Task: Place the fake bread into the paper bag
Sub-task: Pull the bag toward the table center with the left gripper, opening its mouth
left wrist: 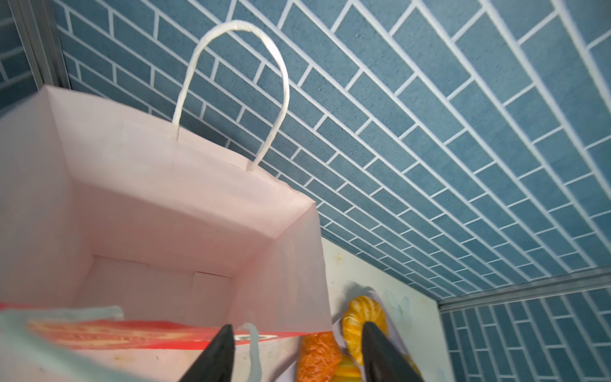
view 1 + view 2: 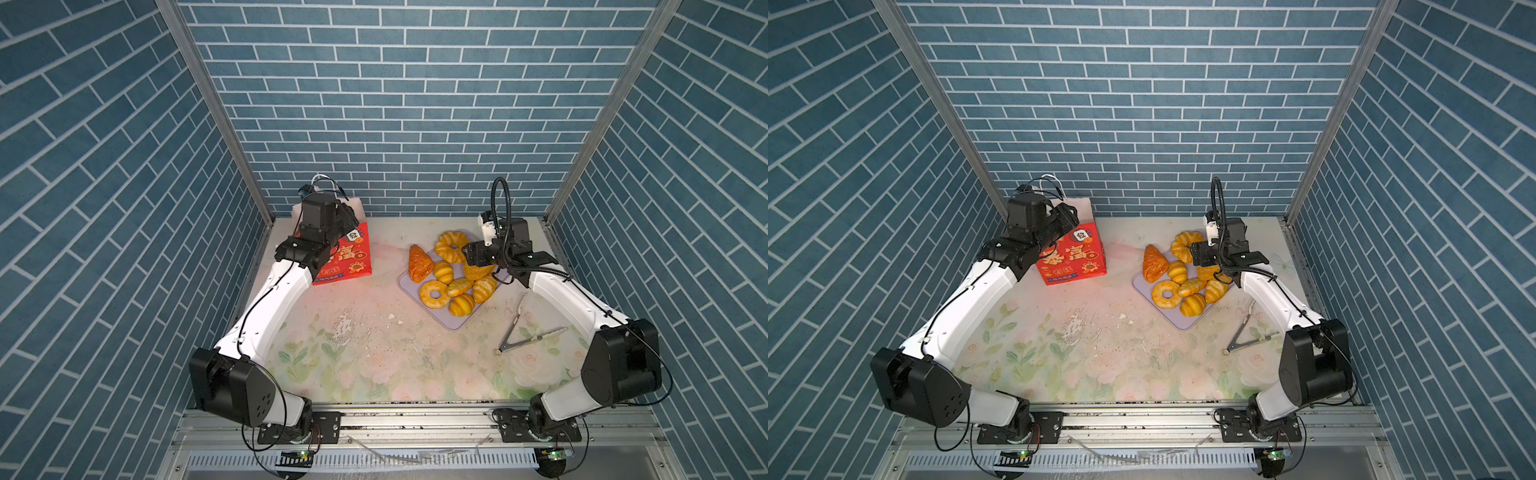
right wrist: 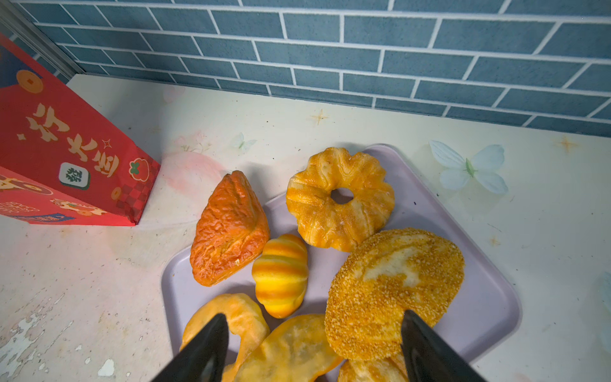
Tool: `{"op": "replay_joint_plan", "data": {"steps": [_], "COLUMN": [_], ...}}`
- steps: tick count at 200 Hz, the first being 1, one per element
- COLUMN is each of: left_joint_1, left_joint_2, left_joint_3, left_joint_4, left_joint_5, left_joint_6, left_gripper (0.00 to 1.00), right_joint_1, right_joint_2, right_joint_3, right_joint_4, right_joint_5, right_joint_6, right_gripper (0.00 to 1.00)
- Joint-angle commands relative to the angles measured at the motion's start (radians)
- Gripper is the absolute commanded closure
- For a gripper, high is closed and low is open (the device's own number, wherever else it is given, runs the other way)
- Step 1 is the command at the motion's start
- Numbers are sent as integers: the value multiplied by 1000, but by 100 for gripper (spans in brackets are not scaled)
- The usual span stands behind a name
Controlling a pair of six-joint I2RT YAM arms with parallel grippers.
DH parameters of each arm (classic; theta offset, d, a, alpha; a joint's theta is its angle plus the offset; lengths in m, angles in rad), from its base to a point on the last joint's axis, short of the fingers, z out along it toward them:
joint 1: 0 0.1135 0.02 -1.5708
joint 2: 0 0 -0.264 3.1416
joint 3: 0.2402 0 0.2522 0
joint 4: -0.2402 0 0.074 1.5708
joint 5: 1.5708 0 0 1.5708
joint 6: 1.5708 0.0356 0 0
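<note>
The fake bread (image 3: 281, 274) is heaped on a lilac tray (image 3: 479, 314), with the red-brown croissant (image 3: 228, 231) overhanging the edge nearest the red paper bag (image 2: 349, 257). The bag stands upright, apart from the tray (mouth open, pale inside). The right gripper (image 3: 314, 314) hangs over the speckled loaf (image 3: 393, 291), jaws apart. The left gripper (image 1: 297, 327) is at the bag's near rim, jaws also apart. Metal tongs (image 2: 506, 343) lie near the tray.

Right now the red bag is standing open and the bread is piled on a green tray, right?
Not quite. The tray is lilac, not green, and the right wrist view shows this clearly. The rest holds: the red paper bag stands open, and the fake bread is piled on that tray.
</note>
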Motion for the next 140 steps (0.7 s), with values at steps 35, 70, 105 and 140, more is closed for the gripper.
{"op": "replay_joint_plan", "data": {"steps": [35,70,105,140], "left_joint_1": [45,58,67,89], "left_joint_2": [59,75,59,25], "left_joint_3": [95,149,176,189], "left_joint_4": [-42,-112,-164,-222], "left_joint_5": [167,298,416,534], "left_joint_6": [70,153,232,311], "left_gripper": [80,98,100,100], "right_joint_1": [5,8,18,30], "right_joint_2": [-9,-25,-45,-65], "right_joint_3": [38,48,71,82], "right_joint_4": [-50,-69,-111,-129], "right_joint_5": [9,6,16,23], "right_joint_6": [-9,-11,-24,-29], "right_gripper": [21,22,22,23]}}
